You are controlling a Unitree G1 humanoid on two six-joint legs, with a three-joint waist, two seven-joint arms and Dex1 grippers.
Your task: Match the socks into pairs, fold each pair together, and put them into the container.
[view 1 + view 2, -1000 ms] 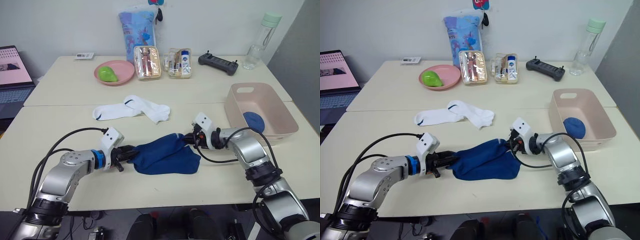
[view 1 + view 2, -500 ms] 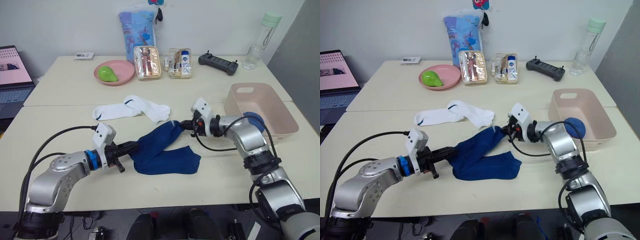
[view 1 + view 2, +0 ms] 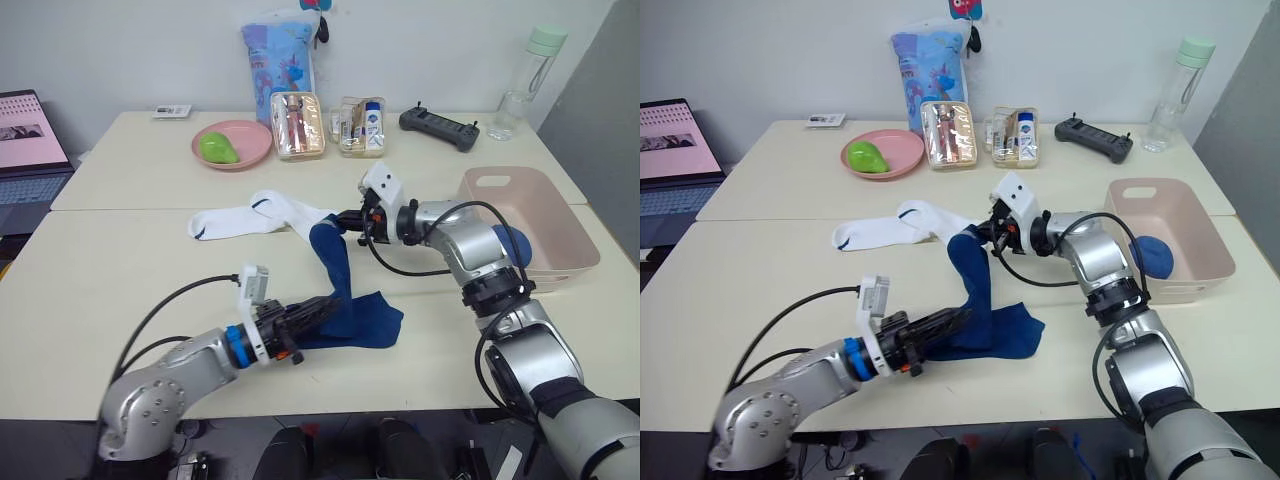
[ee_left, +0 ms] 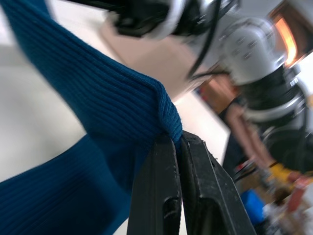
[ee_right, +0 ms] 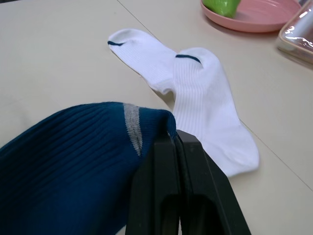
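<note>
Between the two arms, a dark blue sock (image 3: 335, 265) is held at both ends: the right claw (image 3: 352, 222) is closed on its grey-marked cuff end, raised above the worktop (image 3: 120, 270), and the left claw (image 3: 318, 305) is pinched tight on a fold of its lower end, near the second dark blue sock (image 3: 362, 322) lying flat beneath. The step in hand is judged to be the folding of the blue pair; the raised end would next need to be carried over and laid down onto the flat sock so that the two are doubled together before being lifted. Just beyond the right claw, the two white socks (image 3: 262, 216) lie overlapped and untouched, each with a small dark cuff mark. A blue bundle (image 3: 512, 243) is already seen inside the pink container (image 3: 520, 190) at the right side of the worktop. No brand or legible writing can be made out on the socks or container.
</note>
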